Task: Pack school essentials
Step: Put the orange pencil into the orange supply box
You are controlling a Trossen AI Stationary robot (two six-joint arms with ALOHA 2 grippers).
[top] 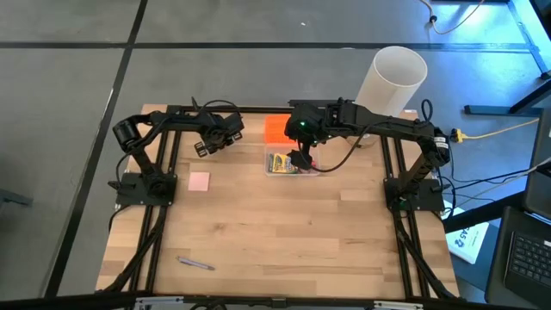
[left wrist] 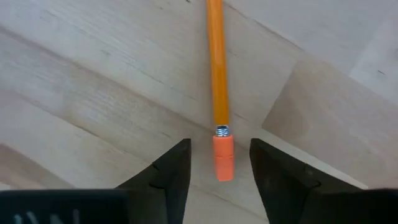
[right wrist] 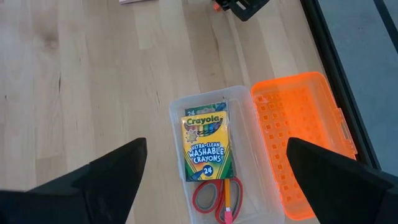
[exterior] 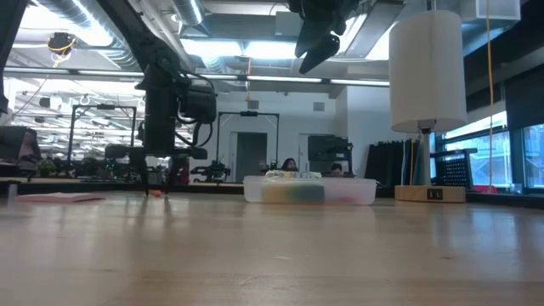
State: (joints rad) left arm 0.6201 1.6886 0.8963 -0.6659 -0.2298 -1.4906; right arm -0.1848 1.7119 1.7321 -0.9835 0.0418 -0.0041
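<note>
The orange pencil (left wrist: pixel 217 68) is straddled on the desk (top: pixel 284 232) by the half-open, still empty left tool (left wrist: pixel 219 163), so closing is judged next.

Open tabletop (top: pixel 284 232) across the near half; only the purple pen (top: pixel 196 263) and pink pad (top: pixel 199 181) lie there, well apart. The clear box (right wrist: pixel 208 155) is open from above, orange lid (right wrist: pixel 301 140) flat beside it. The right claw (exterior: pixel 314 47) hangs high over the box. A tall white cylinder (top: pixel 392 79) blocks the far right corner.
</note>
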